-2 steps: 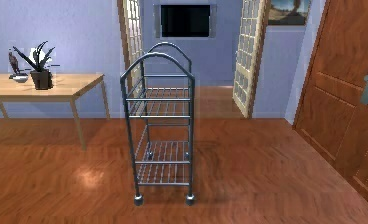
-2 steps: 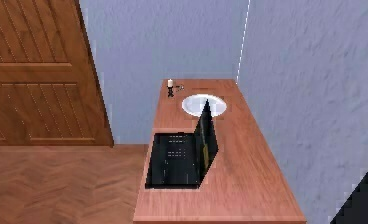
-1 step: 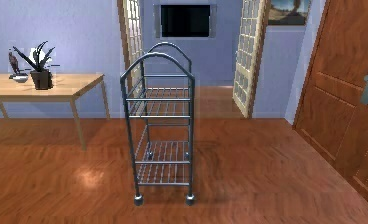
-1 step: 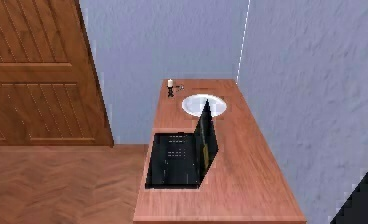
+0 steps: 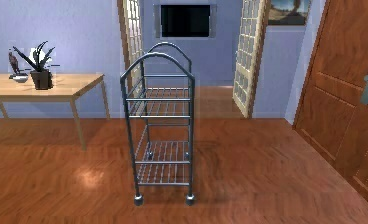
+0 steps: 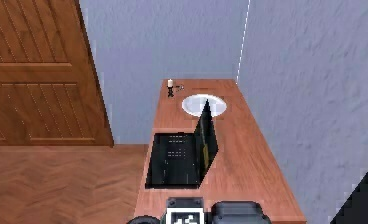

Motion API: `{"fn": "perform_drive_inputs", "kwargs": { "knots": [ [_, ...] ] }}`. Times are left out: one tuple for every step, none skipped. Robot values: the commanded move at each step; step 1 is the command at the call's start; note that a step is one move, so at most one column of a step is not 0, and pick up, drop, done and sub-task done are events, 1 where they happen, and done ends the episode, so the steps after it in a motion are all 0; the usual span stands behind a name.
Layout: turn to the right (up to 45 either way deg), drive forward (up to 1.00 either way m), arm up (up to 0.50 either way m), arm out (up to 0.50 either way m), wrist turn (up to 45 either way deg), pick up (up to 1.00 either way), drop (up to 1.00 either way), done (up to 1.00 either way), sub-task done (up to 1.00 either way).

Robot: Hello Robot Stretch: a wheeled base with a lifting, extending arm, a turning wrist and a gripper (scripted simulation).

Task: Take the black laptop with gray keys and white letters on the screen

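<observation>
Black open laptop (image 6: 178,160) just beyond the pincer (image 6: 214,211), grip state unreadable; clipping the upright screen (image 6: 205,140) could fold it.

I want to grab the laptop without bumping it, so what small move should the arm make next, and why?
Probably reach a little farther out. The black laptop lies open on the wooden table, just beyond the gripper at the arm side view's bottom edge.

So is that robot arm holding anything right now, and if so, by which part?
Cannot tell. The gripper is hard to make out at its far end, and the black laptop lies on the table right behind it.
</observation>
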Motion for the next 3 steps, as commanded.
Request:
{"fn": "perform_drive_inputs", "kwargs": {
  "knots": [
    [0.0,0.0,0.0,0.22,0.0,0.0,0.0,0.0,0.0],
    [0.0,0.0,0.0,0.0,45.0,0.0,0.0,0.0,0.0],
    [0.0,0.0,0.0,0.0,45.0,0.0,0.0,0.0,0.0]
  ]
}}
